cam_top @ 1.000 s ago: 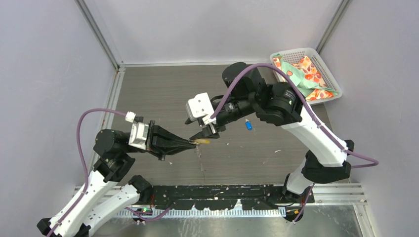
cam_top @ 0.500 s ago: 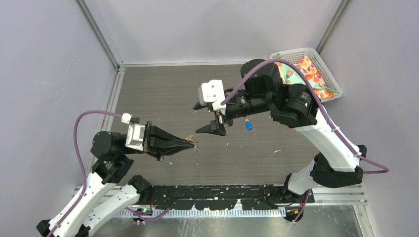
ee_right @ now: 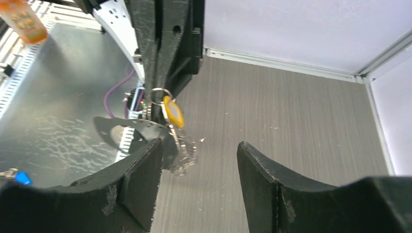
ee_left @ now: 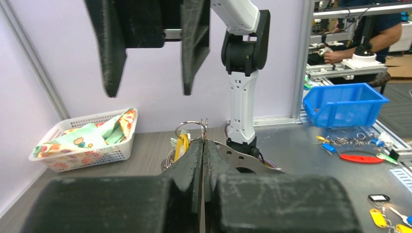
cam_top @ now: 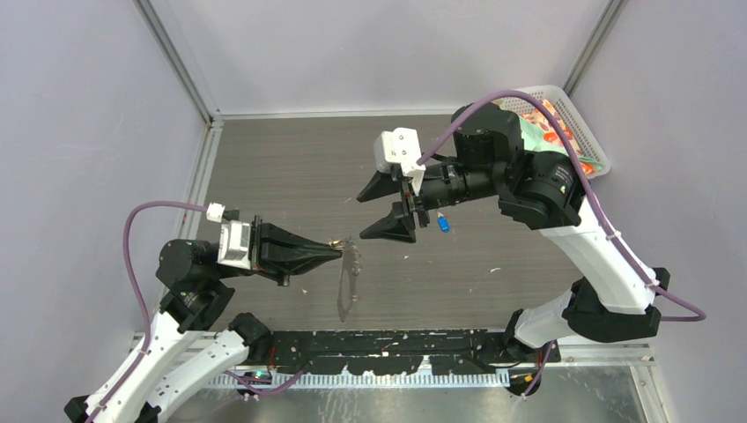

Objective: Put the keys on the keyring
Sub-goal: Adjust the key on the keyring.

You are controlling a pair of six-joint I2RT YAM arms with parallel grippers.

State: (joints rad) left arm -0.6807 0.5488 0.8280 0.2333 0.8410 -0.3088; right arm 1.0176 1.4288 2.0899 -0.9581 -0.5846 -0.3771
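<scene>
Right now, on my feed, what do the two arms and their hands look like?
The left arm and right arm both have white link shells with black joints and a purple cable looping to the wrist. Each wrist carries a white camera box. The left hand and right hand are matte black, with two scuffed, wedge-shaped fingers.

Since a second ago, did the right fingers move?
Yes. The right fingers backed away from the left fingers, which hold the keyring. They went toward the blue key and the basket, and opened wider.
</scene>
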